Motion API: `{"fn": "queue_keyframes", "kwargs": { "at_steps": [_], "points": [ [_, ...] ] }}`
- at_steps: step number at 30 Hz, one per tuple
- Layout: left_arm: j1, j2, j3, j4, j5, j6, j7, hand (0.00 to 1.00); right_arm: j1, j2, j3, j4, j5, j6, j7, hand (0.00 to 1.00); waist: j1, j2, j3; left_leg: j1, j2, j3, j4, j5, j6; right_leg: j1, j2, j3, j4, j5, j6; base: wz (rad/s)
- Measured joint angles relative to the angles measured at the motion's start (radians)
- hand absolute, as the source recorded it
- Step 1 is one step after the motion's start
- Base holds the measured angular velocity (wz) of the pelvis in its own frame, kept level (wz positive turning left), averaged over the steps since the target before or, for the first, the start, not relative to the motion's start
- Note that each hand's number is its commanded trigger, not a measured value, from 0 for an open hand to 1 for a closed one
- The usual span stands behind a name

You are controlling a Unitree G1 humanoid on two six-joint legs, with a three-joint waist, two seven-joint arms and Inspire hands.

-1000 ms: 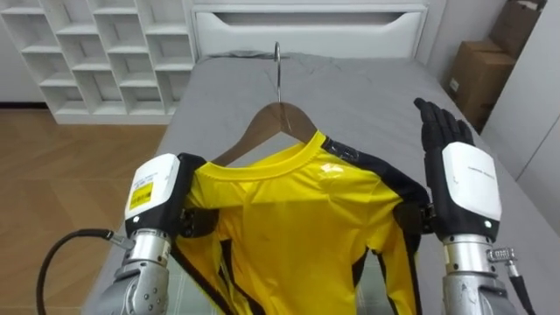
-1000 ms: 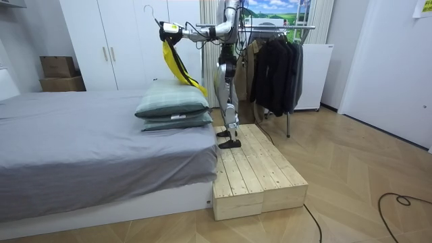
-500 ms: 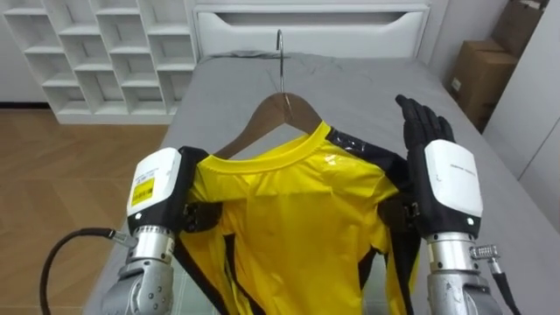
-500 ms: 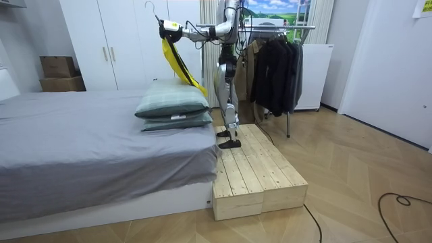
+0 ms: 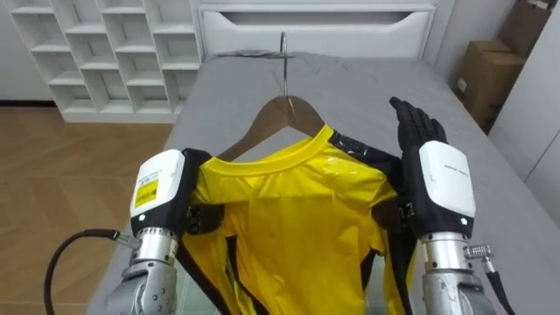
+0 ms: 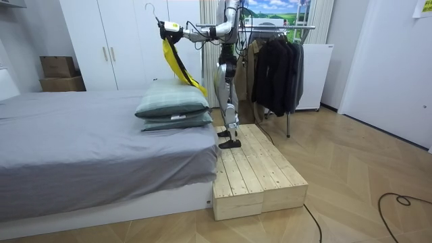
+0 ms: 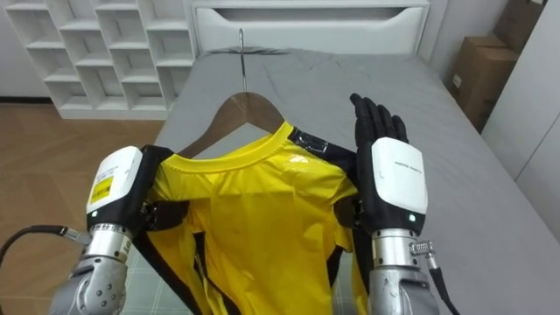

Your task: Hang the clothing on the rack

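— Where's the shirt?

— The yellow shirt (image 5: 289,219) with black trim hangs on a wooden hanger (image 5: 262,122), held up in the middle of the eye view between both hands. The metal hook (image 5: 283,52) stands upright above the collar.

— And the hands?

— The left hand (image 5: 162,188) is at the shirt's shoulder, lower left of the frame, with cloth bunched against its dark inner side; whether it grips I cannot tell. The right hand (image 5: 437,175) stands at the other shoulder, right of centre, its fingers (image 5: 411,122) straight, pressed together and pointing up.

— What's around?

— Beyond the shirt, a grey bed (image 5: 350,96) runs to a white headboard (image 5: 315,31) at the top. White cubby shelves (image 5: 105,52) are in the upper left above wooden floor (image 5: 61,175), and cardboard boxes (image 5: 490,79) in the upper right. The shirt hides the near part of the bed.

— In the room view?

— The robot stands on a wooden platform (image 6: 260,172) beside the bed, by stacked green pillows (image 6: 172,104). A clothes rail (image 6: 277,64) of dark garments is behind it, and white wardrobe doors (image 6: 121,40) are in the upper left.

— Any writing?

— A yellow sticker (image 5: 150,185) on the back of the left hand; its print is too small to read.
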Motion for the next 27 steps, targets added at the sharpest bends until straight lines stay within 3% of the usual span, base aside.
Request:
{"fn": "queue_keyframes", "kwargs": {
  "at_steps": [10, 27],
  "points": [
    [0.0, -0.005, 0.001, -0.033, 0.059, 0.002, -0.023, 1.0, -0.013, 0.012, 0.007, 0.029, 0.021, 0.006, 0.004, 0.0, 0.003, -0.006, 0.0035, 0.003, -0.001, 0.0, 0.0, 0.0, 0.0, -0.001, -0.001, 0.0, -0.001, 0.0, 0.0, 0.0],
    [0.0, -0.055, 0.01, -0.075, 0.139, 0.018, -0.084, 1.0, -0.026, 0.053, 0.009, 0.029, 0.007, 0.019, 0.036, 0.0, 0.004, -0.015, 0.0053, 0.006, 0.0, 0.002, -0.002, 0.0, 0.0, 0.0, -0.001, -0.004, -0.001, 0.0, 0.0, 0.0]
  ]
}}
